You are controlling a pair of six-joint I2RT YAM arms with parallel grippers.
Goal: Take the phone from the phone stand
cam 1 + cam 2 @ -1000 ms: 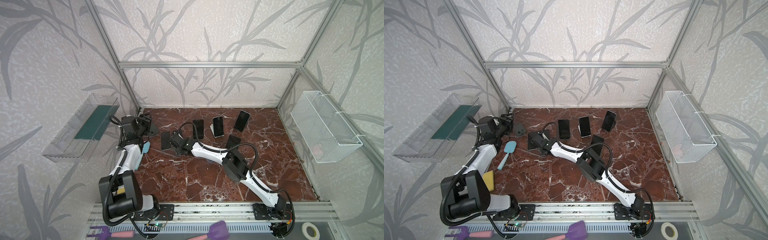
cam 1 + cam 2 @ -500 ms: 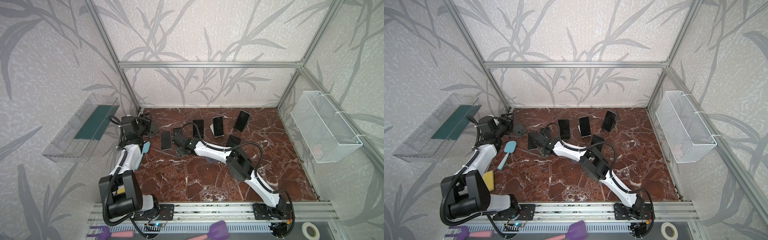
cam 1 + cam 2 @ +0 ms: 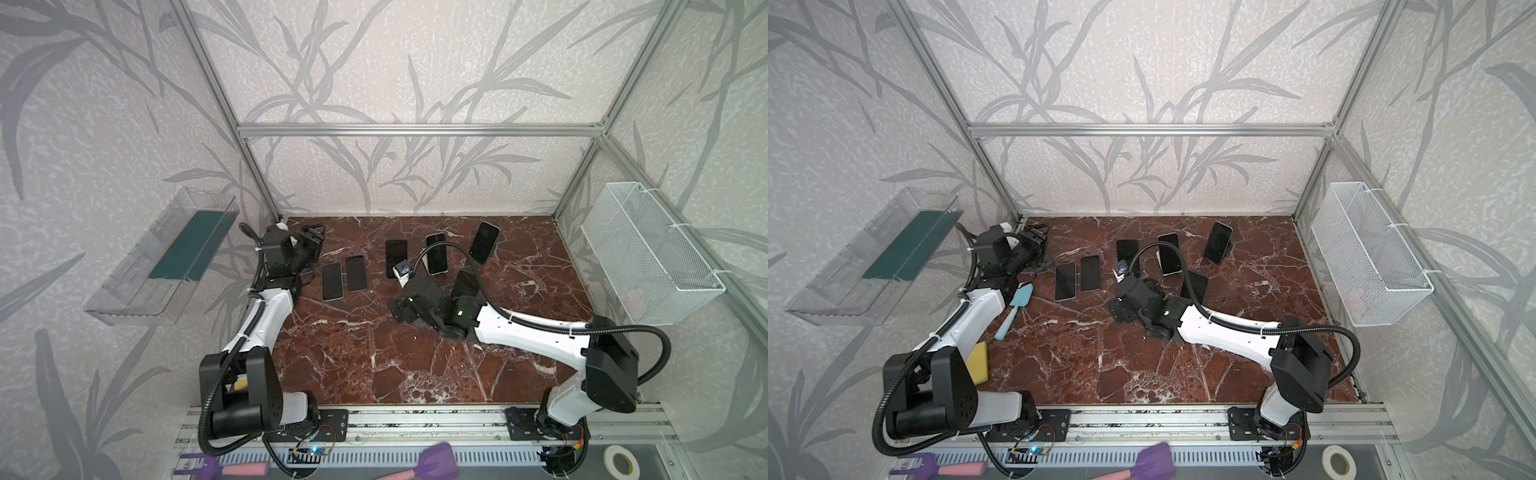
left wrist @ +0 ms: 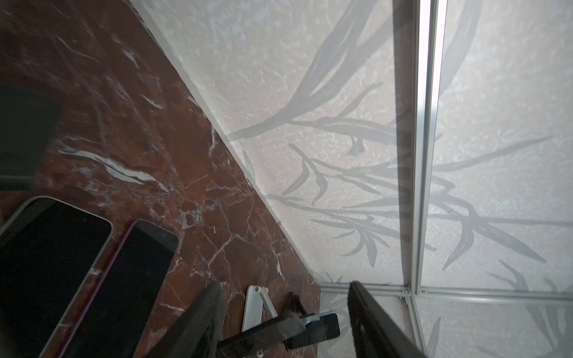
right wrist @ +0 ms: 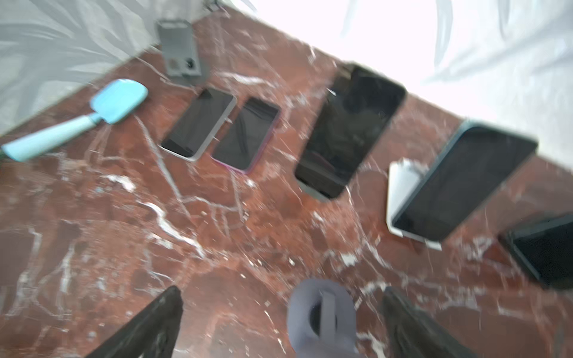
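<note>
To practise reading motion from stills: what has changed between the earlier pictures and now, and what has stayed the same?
The right end effector has let go of the pink-edged phone and drawn back rightward, away from it, jaws wide and empty. That phone lies flat beside the silver-edged phone. The left end effector has shifted a little rightward; the propped phones and the blue spatula stayed put.
</note>
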